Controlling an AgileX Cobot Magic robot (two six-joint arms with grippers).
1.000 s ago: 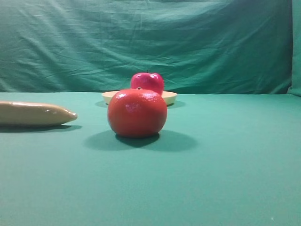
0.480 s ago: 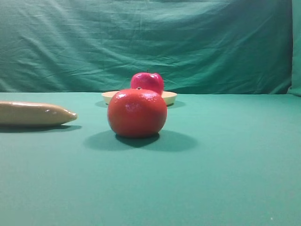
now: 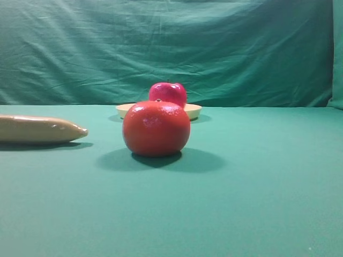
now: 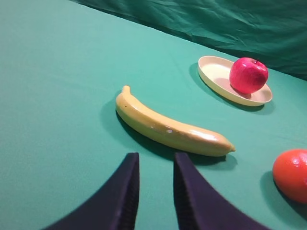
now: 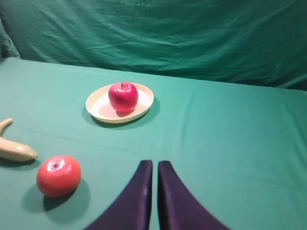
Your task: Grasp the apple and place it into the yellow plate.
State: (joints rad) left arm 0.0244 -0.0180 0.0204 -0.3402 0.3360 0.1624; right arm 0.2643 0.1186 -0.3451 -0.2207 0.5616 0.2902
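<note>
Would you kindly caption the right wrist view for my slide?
Apple resting in the yellow plate; shut right gripper well back, empty.

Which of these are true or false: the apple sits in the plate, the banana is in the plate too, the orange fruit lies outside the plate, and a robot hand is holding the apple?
1. The apple sits in the yellow plate. True.
2. The banana is in the plate too. False: it lies on the green table, apart from the plate.
3. The orange fruit lies outside the plate. True.
4. A robot hand holds the apple. False: the right fingers and left fingers are both far from it, holding nothing.
</note>
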